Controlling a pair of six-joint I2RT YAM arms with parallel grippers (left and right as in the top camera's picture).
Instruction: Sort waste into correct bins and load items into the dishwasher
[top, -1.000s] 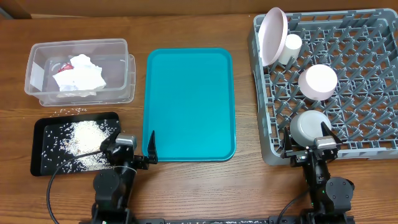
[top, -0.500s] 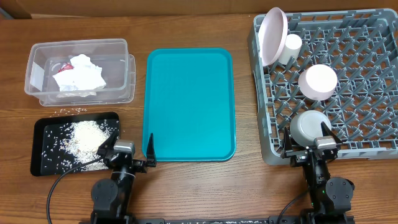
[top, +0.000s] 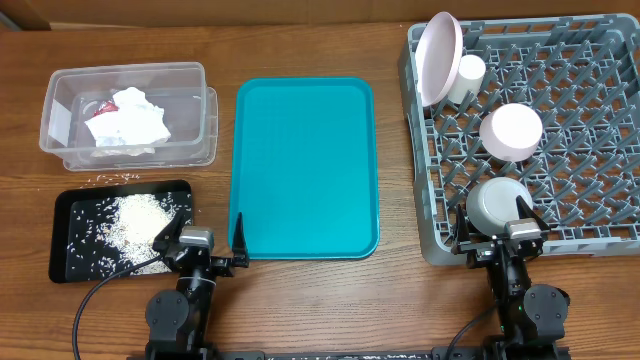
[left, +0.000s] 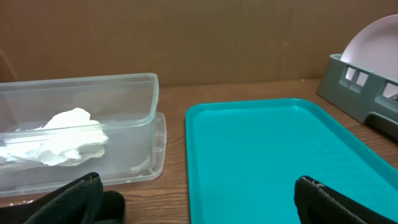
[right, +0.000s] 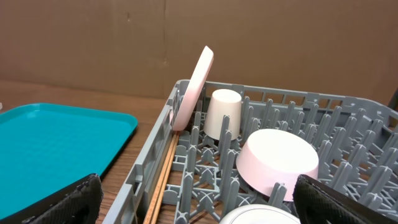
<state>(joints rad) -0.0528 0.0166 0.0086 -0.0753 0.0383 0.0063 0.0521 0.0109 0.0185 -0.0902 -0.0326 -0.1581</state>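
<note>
The grey dish rack (top: 590, 130) at the right holds the white plate (top: 438, 57) on edge, the small white cup (top: 465, 78), the pinkish-white bowl (top: 510, 132) upside down and the pale grey bowl (top: 496, 203). The clear tub (top: 125, 115) holds crumpled napkins (top: 128, 120) and a red scrap (top: 102, 106). The black tray (top: 70, 215) holds rice (top: 135, 222). My left gripper (top: 201, 243) is open and empty at the teal tray's front left corner. My right gripper (top: 505, 232) is open and empty at the rack's front edge. The right wrist view shows the plate (right: 194, 87), cup (right: 222, 113) and pink bowl (right: 277, 162).
A large teal tray (top: 305, 165) lies in the middle; it also fills the left wrist view (left: 267, 162), with the clear tub (left: 81, 134) to its left. A few rice grains (top: 115, 178) lie on the wood between tub and black tray.
My left gripper has risen slightly, still beside the black tray. The right arm has not moved.
</note>
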